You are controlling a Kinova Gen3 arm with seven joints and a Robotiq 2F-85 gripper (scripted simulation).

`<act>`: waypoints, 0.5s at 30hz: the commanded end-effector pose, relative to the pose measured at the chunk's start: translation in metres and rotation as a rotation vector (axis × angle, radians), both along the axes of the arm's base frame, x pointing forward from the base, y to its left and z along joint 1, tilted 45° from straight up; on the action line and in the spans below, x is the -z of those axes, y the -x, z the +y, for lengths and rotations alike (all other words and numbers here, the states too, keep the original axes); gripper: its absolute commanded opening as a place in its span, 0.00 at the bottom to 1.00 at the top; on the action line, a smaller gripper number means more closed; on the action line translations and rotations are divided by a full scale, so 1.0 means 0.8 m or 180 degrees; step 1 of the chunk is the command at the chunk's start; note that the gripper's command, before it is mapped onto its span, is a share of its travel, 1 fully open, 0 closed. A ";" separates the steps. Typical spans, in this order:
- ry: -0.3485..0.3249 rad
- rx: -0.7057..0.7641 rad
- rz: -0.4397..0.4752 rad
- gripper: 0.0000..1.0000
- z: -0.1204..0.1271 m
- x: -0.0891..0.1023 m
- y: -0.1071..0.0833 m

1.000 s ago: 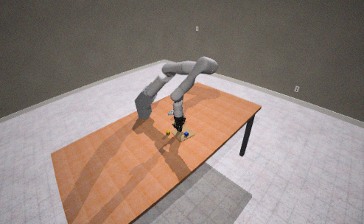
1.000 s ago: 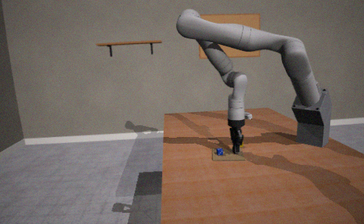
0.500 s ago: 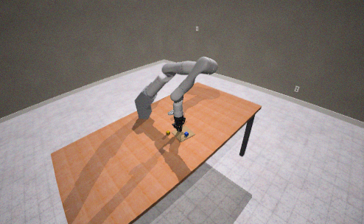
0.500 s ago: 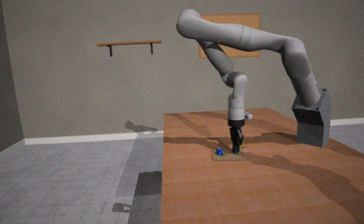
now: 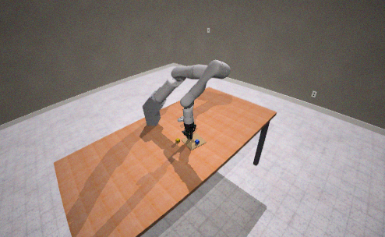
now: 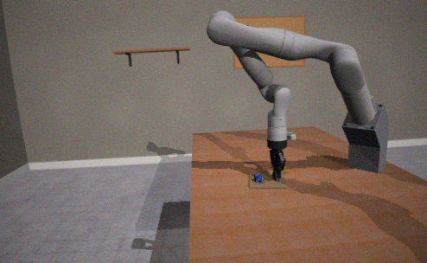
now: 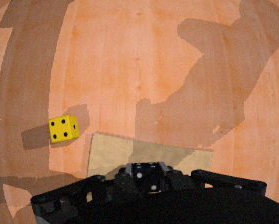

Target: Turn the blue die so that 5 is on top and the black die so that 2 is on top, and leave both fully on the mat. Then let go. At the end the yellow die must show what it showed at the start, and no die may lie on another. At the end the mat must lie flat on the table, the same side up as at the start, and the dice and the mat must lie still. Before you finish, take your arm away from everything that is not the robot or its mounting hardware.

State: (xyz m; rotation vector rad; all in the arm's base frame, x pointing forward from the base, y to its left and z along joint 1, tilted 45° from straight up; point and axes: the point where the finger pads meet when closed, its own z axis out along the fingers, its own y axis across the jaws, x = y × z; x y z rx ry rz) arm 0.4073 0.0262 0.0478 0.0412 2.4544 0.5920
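Note:
The tan mat [image 5: 194, 143] lies on the orange table, and also shows in the exterior view [image 6: 267, 182] and the wrist view [image 7: 150, 152]. The blue die [image 5: 196, 141] [image 6: 257, 177] sits on the mat. The yellow die [image 5: 178, 140] [image 7: 63, 128] lies on the bare table just off the mat's edge. My gripper [image 5: 188, 136] [image 6: 277, 176] points straight down over the mat beside the blue die. It is shut on the black die, which is small, dark and mostly hidden between the black fingers. The wrist view shows the black die between the fingers at the bottom.
The arm's grey base [image 6: 366, 143] stands at the table's far side. The table edge [image 6: 191, 195] runs close to the mat on the blue die's side. A wall shelf [image 6: 151, 51] hangs far off.

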 end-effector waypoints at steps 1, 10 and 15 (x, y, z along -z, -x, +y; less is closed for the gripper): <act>0.0008 0.0017 -0.0027 0.21 -0.004 -0.001 -0.003; 0.0008 0.0017 -0.0027 0.21 -0.003 0.000 -0.004; 0.0008 0.0016 -0.0027 0.21 -0.002 0.001 -0.005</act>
